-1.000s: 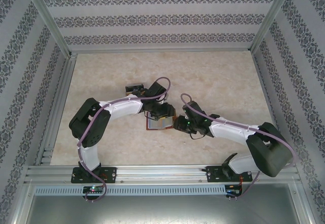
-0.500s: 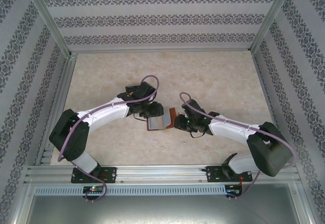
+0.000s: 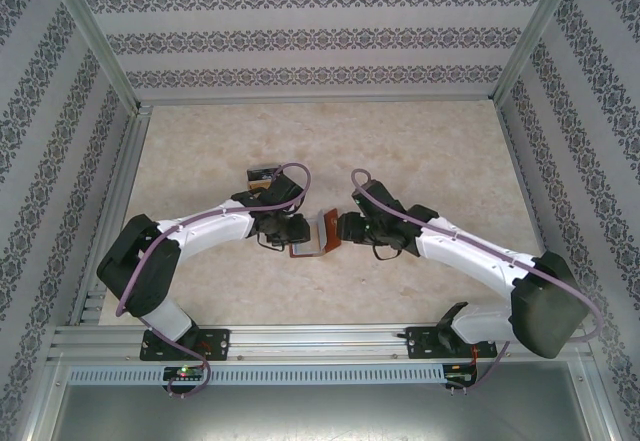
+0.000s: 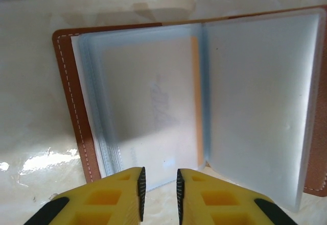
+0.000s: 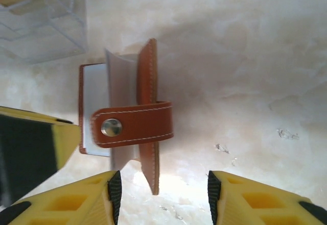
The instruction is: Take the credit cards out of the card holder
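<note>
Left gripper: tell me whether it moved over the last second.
Yes. The left gripper shifted left, toward the left side rail, to the card holder's left edge.

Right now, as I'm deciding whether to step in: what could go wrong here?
The left fingers, close together at the edge of the clear sleeves, may pinch a sleeve instead of a credit card and drag the card holder. The right fingers stand open, off its raised cover; unheld, it could flop shut or slide.
</note>
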